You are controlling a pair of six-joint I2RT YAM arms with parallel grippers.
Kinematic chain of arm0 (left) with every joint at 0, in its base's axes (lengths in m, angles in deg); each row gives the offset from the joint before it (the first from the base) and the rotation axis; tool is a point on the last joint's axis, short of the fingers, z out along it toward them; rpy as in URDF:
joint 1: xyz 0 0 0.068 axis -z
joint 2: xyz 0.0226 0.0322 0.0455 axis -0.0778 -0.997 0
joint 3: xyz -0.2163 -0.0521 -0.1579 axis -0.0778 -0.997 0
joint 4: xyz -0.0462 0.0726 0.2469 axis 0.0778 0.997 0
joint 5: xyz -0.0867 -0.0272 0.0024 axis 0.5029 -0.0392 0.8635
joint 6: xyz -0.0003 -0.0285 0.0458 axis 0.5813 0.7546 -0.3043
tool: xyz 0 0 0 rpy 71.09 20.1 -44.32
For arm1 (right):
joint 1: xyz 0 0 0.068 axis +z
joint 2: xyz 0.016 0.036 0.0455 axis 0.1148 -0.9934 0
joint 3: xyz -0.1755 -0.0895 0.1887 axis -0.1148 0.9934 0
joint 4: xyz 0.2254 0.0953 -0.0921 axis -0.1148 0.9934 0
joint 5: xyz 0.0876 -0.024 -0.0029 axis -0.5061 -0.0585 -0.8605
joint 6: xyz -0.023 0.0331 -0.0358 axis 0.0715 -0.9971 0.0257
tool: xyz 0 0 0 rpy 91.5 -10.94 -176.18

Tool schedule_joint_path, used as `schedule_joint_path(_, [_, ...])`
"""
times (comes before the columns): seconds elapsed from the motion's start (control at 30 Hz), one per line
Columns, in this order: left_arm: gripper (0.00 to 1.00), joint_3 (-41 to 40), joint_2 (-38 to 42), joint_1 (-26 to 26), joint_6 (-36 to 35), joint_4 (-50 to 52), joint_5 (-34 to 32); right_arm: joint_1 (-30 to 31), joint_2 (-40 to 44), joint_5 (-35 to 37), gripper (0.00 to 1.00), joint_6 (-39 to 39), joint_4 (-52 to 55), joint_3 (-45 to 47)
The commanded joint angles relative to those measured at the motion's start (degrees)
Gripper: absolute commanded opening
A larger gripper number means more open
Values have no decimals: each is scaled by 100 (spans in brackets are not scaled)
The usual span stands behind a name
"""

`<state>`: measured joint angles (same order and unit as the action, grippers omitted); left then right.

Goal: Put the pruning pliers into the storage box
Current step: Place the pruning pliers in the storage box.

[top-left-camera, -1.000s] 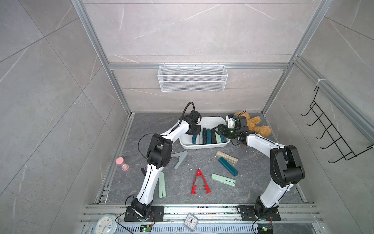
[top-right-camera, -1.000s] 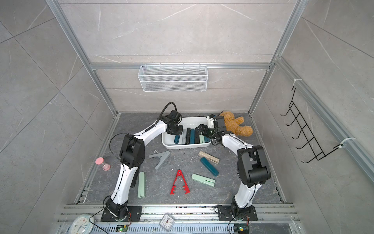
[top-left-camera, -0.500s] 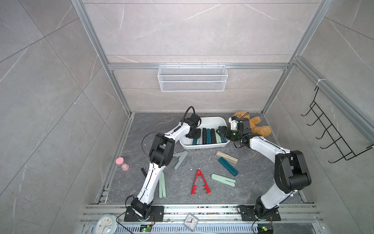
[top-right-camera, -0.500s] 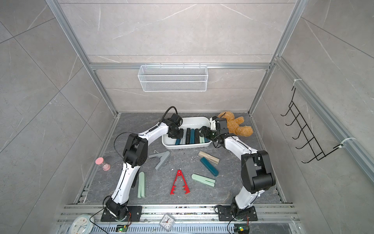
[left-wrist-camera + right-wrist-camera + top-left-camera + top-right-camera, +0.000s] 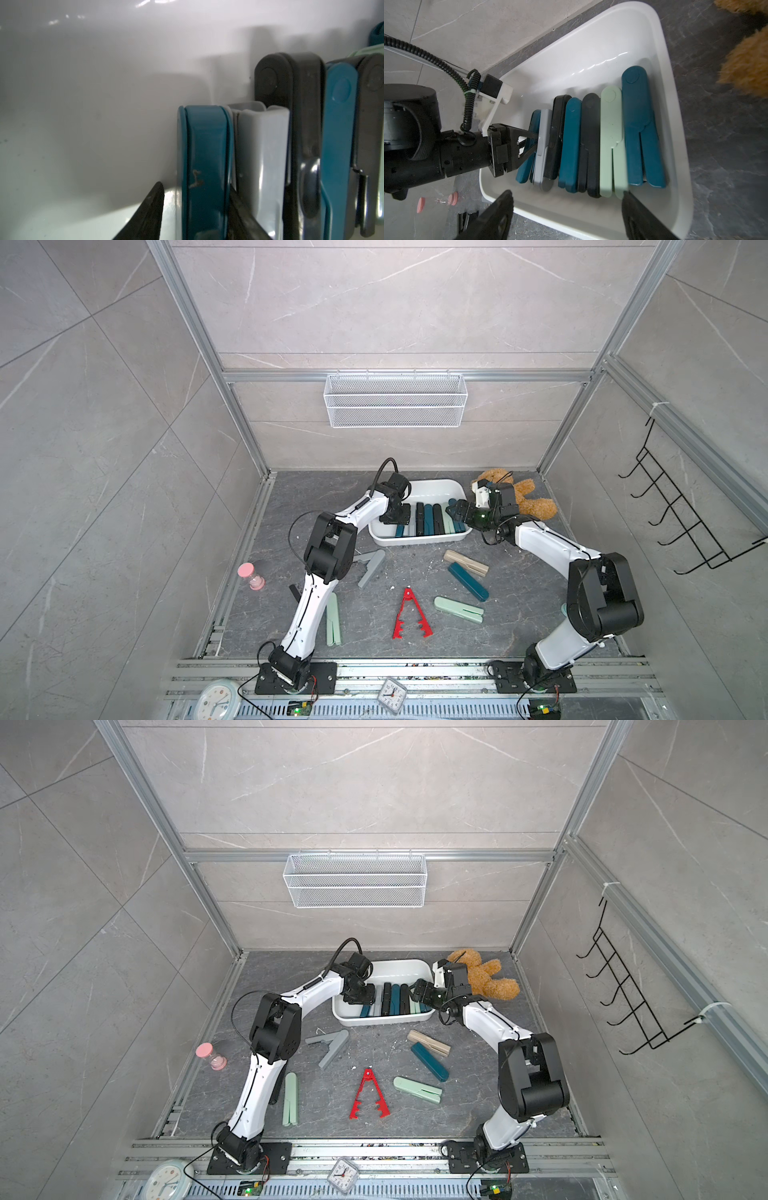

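The left claw (image 5: pixel 534 143) is standing slightly open around teal pliers (image 5: pixel 205 145) in the white box (image 5: pixel 675 124), leftmost in the row. The right claw (image 5: pixel 569 216) is hovering wide, empty. A snag on lifting could be dragging them out.

Both top views are bright, even and sharp, with soft shadows. The left wrist view is dim and hazy, the storage box (image 5: pixel 104 62) blurred; the right wrist view shows glare on it.

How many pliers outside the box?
6 on the floor: grey V, beige, dark teal, mint, red, mint by left arm. Black piece behind that arm may be a seventh.
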<state>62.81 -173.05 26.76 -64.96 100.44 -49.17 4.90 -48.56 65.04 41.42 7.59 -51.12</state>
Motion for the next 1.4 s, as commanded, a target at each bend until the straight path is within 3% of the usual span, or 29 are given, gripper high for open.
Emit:
schedule_joint_path(0.0, [47, -120, 654, -37, 50, 73, -8, -24, -35, 36, 83, -84, 72, -231])
schedule_joint_path(0.3, [52, -236, 1011, -105, 134, -48, 195, -26, -127, -9, 83, -201, 7, -295])
schedule_joint_path(0.4, [64, -416, 1144, -147, 220, -255, 229, -33, -136, 19, 83, -192, 44, -330])
schedule_joint_path(0.57, [74, -358, 947, -280, 462, -317, 701, -37, -153, 35, 83, -192, 85, -383])
schedule_joint_path(0.73, [99, -439, 779, -362, 721, -503, 1187, -40, -128, 96, 83, -201, 139, -358])
schedule_joint_path(1.37, [100, -641, 569, -338, 1428, -1048, 2552, -116, 169, 370, 84, -248, 333, -80])
